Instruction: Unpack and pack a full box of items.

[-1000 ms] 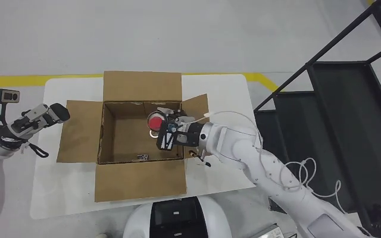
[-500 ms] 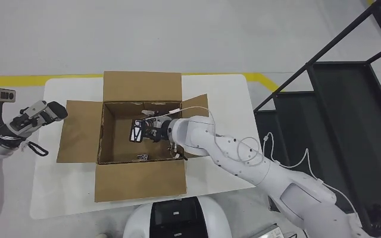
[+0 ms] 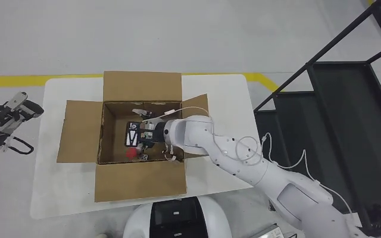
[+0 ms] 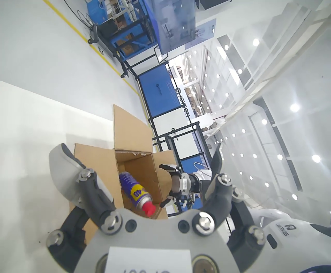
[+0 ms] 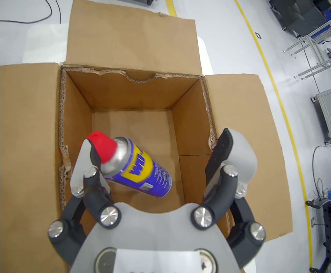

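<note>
Below my right gripper [image 5: 157,141] the box [image 5: 191,121] is matt brown corrugated cardboard, its torn rim rough and frayed. The spray can [image 5: 144,170] inside is glossy printed metal with a bare shiny shoulder and a smooth red plastic cap [image 5: 102,146]. My fingers [image 5: 240,152] are smooth grey plastic with black ribbed pads [image 5: 218,155] and bright metal screws [image 5: 203,217].

White table [image 3: 220,89] with rounded corners, on a pale grey floor [image 3: 178,30]. Yellow floor line [image 3: 47,79] running across just behind the table's far edge. Black metal staircase [image 3: 333,107] off to the right, apart from the table. Thin black cable [image 5: 28,22] lying on the floor. Blue partition panels [image 4: 157,88] and a dark screen [image 4: 173,23] farther back in the hall.
</note>
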### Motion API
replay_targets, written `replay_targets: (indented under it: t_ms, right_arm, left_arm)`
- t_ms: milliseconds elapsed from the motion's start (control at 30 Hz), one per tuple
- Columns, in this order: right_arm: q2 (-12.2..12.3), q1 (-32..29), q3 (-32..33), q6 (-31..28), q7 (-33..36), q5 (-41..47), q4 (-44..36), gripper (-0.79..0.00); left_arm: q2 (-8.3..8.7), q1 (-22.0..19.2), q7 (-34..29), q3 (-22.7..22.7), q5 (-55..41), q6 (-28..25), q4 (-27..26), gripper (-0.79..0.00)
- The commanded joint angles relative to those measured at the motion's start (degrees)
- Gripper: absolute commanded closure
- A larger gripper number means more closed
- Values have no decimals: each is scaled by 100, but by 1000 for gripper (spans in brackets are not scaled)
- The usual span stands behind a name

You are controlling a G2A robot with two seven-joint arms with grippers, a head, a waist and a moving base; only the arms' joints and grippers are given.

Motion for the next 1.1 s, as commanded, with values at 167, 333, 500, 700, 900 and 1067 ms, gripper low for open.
replay_targets:
  t_ms: [167,333,500,700,900,1067]
  right_arm:
    - [251,-632,705,-585,-715,210,-490,-785]
    - [430,-1181,1331,-693,-783,450,-1037,-785]
    - [645,-1910,2204,-701,-491,716,-1794,-785]
    - [866,-2965,3394,-529,-393,891,-2454,-785]
    - [988,-3953,4304,-300,-563,1100,-2646,-785]
    - [1038,-4567,4731,-254,-725,1354,-2579,-785]
  left_arm:
    - [-16,-169,-39,297,291,134,168,-785]
    - [-36,-393,207,554,736,197,474,-785]
    - [-90,-690,681,812,1055,-22,1132,-785]
    - [-268,-1240,776,1447,909,-124,2041,-785]
    - [-416,-1770,419,1870,675,-213,2835,-785]
    - [-488,-1997,-1043,2017,-147,-257,2964,-785]
